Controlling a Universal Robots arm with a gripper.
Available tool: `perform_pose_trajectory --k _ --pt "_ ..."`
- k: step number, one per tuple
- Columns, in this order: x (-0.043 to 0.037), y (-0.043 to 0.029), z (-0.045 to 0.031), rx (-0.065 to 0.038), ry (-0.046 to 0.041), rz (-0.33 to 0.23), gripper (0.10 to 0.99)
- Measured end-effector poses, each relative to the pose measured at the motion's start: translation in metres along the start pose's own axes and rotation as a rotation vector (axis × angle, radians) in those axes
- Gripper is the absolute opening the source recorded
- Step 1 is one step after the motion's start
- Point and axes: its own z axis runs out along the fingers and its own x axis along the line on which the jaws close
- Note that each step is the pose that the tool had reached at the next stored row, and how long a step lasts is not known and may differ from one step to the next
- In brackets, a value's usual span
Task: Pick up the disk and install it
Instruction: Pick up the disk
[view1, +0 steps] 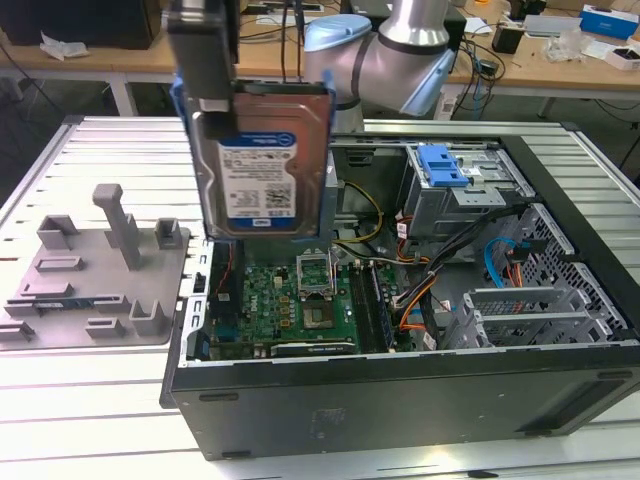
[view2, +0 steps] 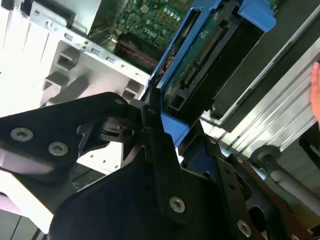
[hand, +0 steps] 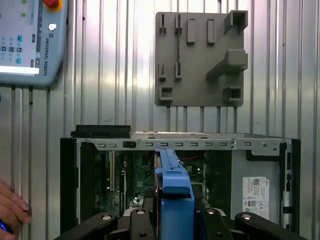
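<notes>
The disk (view1: 265, 165) hangs upright in the air over the open computer case (view1: 400, 390), above the motherboard (view1: 300, 295). It is a silver drive with a white-and-blue label, framed by a blue carrier. My gripper (view1: 215, 112) is shut on its upper edge, with a black finger (view1: 210, 70) running down over the face. In the first wrist view the disk's blue edge (hand: 173, 182) stands between my fingers (hand: 142, 222), pointing at the case below. In the second wrist view the disk's circuit-board side (view2: 200, 47) shows, clamped in my gripper (view2: 159, 125).
A grey moulded fixture tray (view1: 95, 285) lies on the ribbed table at the exterior view's left of the case. A drive bay with a blue latch (view1: 442, 165) sits in the case's far right. A teach pendant (hand: 30, 42) and a person's hand (hand: 10, 210) are near the case.
</notes>
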Motion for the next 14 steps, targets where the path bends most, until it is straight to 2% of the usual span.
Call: perform_pose_trajectory --k 3,4,8,9,11,14 --pt "0.0057 -0.0130 -0.0003 -0.001 0.0001 0.000 0.369" --pt "0.0089 -0.0201 -0.0004 -0.001 0.0000 0.000 0.369" --pt "0.0171 -0.0391 -0.0009 -0.003 0.0000 0.000 0.369" --pt "0.0216 -0.0499 -0.0011 -0.004 -0.0001 0.000 0.369" --pt "0.0282 -0.0659 -0.0014 -0.005 -0.0001 0.000 0.369" --pt "0.0342 -0.0823 -0.0018 -0.006 0.0000 0.000 0.369"
